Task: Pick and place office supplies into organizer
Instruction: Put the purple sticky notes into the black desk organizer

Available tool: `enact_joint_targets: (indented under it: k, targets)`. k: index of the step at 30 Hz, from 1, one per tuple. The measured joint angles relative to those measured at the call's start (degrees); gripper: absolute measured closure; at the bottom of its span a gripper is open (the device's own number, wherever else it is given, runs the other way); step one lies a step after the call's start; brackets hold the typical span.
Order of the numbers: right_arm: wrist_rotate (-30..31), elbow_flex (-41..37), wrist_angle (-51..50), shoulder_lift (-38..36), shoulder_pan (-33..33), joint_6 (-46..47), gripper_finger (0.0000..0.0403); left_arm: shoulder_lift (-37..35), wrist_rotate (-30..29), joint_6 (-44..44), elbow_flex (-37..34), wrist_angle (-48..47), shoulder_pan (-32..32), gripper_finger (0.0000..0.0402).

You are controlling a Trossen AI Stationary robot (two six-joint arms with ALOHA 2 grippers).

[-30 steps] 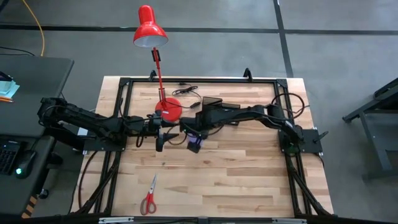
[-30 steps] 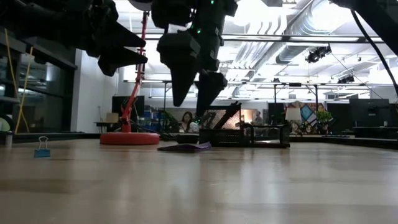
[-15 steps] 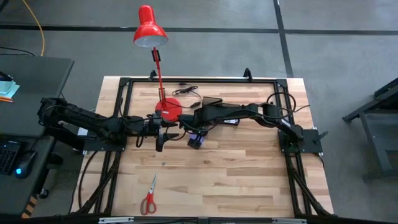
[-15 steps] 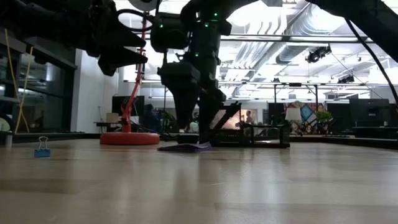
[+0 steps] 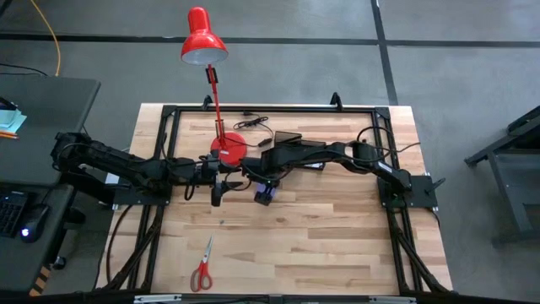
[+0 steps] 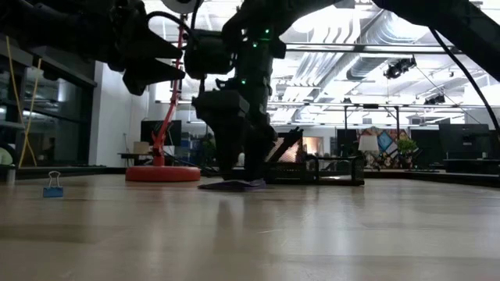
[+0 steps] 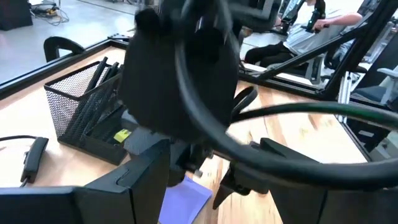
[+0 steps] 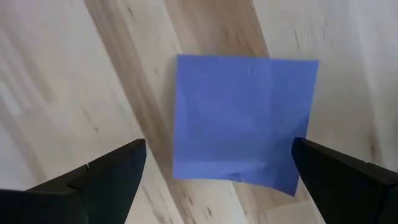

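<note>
1. Down at the table, the right gripper (image 8: 217, 171) spreads its two dark fingers (image 8: 106, 171) wide to either side of the small purple square paper notepad (image 8: 239, 121), grasping nothing.
2. Only the right wrist view shows that gap; from the high view the right gripper (image 5: 264, 192) hides most of the notepad (image 5: 261, 198).
3. Level across the table, the low view shows the fingertips (image 6: 226, 168) reaching the flat notepad (image 6: 232, 186).
4. Just left, the left gripper (image 5: 218, 192) hangs released above the wood.
5. Uniquely, the left wrist view shows the black wire-mesh organizer (image 7: 81, 109) holding black pens (image 7: 99, 71) and a yellow piece (image 7: 121, 134).
6. Red-handled scissors (image 5: 202, 268) lie near-left; a red desk lamp (image 5: 202, 38) stands far.
</note>
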Motion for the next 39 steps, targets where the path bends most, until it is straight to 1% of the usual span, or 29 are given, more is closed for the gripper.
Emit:
enact_joint_targets:
  k: [7, 13, 16, 21, 25, 32, 39]
  targets:
    - [3.42, 0.00, -0.23, 0.33, -0.29, -0.87, 0.0004, 0.00, -0.01, 0.00, 0.00, -0.01, 0.00, 0.0169]
    - [3.51, 0.00, -0.32, 0.33, -0.28, -1.77, 0.0004, 0.00, -0.01, 0.00, 0.00, 0.02, 0.00, 0.0169]
    - [5.61, 0.00, -0.46, 0.33, -0.24, -1.90, 0.0004, 0.00, -0.01, 0.00, 0.00, 0.00, 0.00, 0.0169]
    - [5.26, 0.00, -0.61, 0.33, -0.22, -1.90, 0.0004, 0.00, 0.01, 0.00, 0.00, 0.02, 0.00, 0.0169]
    - [6.94, 0.02, -0.59, 0.53, -0.24, -1.88, 0.0004, 0.00, -0.01, 0.00, 0.00, 0.00, 0.00, 0.0169]
    - [5.32, 0.36, -1.33, 2.79, -0.30, -1.90, 0.0004, 0.01, -0.01, 0.00, 0.00, 0.04, 0.02, 0.0169]
    - [5.15, 0.28, -1.49, 3.14, -0.30, -1.91, 0.0006, 0.02, -0.01, 0.00, 0.00, 0.00, 0.00, 0.0169]
